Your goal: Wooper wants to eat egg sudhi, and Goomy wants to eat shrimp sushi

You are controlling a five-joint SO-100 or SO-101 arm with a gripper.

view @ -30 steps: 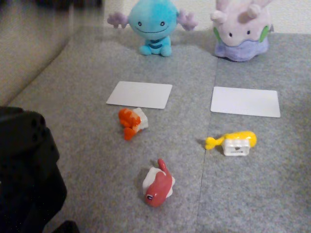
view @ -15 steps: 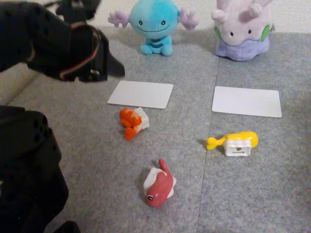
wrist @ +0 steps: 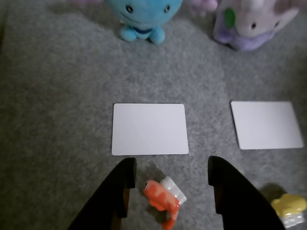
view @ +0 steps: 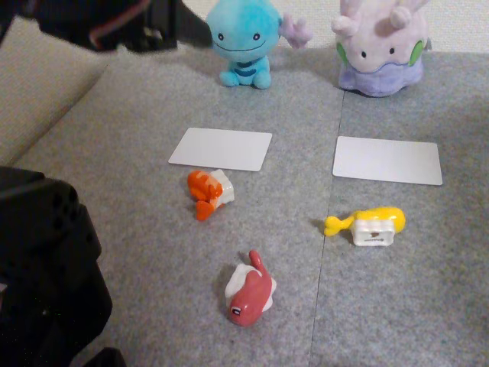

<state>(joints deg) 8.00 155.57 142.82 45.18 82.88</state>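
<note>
Sideways goes the arm, now at the fixed view's top left, partly covering Wooper [view: 243, 38]! Wrist view: fingers [wrist: 125, 184] partly open above the shrimp sushi [wrist: 164, 197], just below Wooper's white card [wrist: 149, 129]. Egg sudhi [view: 372, 222] lies below Goomy's [view: 379, 46] card.

Arm [view: 99, 23] raised, jaws apart.

Soft, fuzzy cloth covers Wooper [view: 243, 42] and Goomy [view: 380, 47]. The grey mat [view: 137, 138] is rough felt. Shrimp sushi [view: 208, 191] and egg sushi [view: 370, 224] look like smooth, slightly glossy plastic.
</note>
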